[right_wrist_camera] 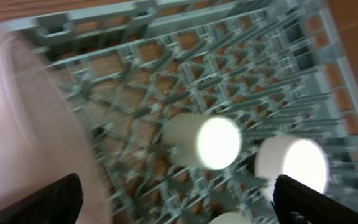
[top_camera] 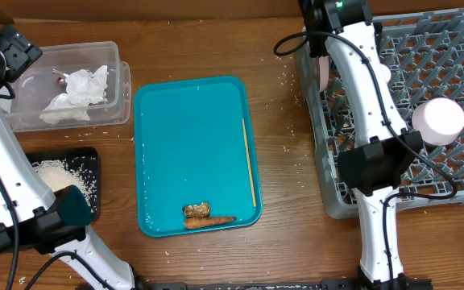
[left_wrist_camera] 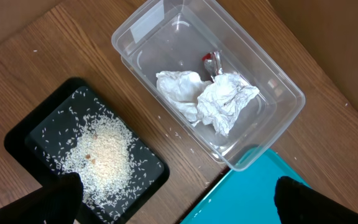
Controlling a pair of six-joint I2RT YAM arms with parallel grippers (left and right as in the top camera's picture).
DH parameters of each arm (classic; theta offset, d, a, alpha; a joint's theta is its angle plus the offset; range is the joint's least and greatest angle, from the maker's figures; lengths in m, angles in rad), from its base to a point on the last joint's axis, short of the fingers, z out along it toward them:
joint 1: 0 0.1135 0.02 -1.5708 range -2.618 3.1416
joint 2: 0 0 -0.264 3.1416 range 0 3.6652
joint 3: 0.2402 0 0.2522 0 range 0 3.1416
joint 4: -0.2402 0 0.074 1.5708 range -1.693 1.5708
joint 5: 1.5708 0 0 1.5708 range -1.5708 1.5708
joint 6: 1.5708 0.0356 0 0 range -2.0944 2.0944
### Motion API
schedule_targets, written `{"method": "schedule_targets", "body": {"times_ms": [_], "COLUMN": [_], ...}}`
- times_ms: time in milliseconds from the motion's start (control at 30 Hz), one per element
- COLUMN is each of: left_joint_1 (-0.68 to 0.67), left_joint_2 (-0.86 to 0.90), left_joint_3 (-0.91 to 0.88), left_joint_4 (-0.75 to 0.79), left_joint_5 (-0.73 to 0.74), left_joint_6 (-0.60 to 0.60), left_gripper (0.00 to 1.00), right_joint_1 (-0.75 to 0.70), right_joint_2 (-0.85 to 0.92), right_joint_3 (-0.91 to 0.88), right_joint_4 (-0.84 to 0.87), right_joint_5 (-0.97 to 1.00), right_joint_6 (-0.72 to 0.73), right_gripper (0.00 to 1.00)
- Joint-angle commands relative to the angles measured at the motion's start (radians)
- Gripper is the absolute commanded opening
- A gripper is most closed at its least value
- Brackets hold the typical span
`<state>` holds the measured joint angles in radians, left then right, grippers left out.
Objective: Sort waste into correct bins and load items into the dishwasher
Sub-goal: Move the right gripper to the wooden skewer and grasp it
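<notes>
When I look from above, the tissue (top_camera: 75, 93) is in the clear tub (top_camera: 123, 80) and rice (top_camera: 55, 176) is on the black tray (top_camera: 91, 157). A brown scrap (top_camera: 196, 209) and a carrot stick (top_camera: 212, 220) lie on the teal tray (top_camera: 184, 121), so I think they are left to sort. Some grains dot the tabletop (top_camera: 296, 242). A pink cup (top_camera: 438, 119) sits upside down in the grey rack (top_camera: 457, 40).

From the left wrist, my left claw (left_wrist_camera: 179, 205) is wide apart above the tub and holds nothing; a red wrapper (left_wrist_camera: 211, 61) lies by the tissue.

From the right wrist, my right claw (right_wrist_camera: 179, 205) is spread wide over the rack. A pink plate (right_wrist_camera: 23, 124) stands by one finger, not gripped, I think.
</notes>
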<state>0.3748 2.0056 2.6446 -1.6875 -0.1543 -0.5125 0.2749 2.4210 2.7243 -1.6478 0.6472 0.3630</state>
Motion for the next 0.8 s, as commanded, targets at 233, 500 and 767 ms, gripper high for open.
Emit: {"method": "schedule_targets", "body": {"times_ms": [233, 500, 767], "left_joint_1": [-0.003, -0.003, -0.003], "left_joint_2": [0.003, 0.003, 0.003], "left_joint_3": [0.000, 0.000, 0.000], "left_joint_4": [-0.002, -0.002, -0.002], "left_joint_5": [-0.010, -0.010, -0.010], "left_joint_6": [0.019, 0.019, 0.019], "left_gripper": [1.00, 1.00, 1.00], "right_joint_1": [0.001, 0.016, 0.152], "right_joint_2": [-0.265, -0.315, -0.315], "right_joint_3": [0.164, 0.137, -0.116], "right_joint_4": [-0.004, 0.000, -0.013], "right_joint_5": [-0.532, -0.986, -0.853], "right_joint_6": [0.007, 0.007, 0.007], "right_gripper": [1.00, 0.88, 0.76]}}
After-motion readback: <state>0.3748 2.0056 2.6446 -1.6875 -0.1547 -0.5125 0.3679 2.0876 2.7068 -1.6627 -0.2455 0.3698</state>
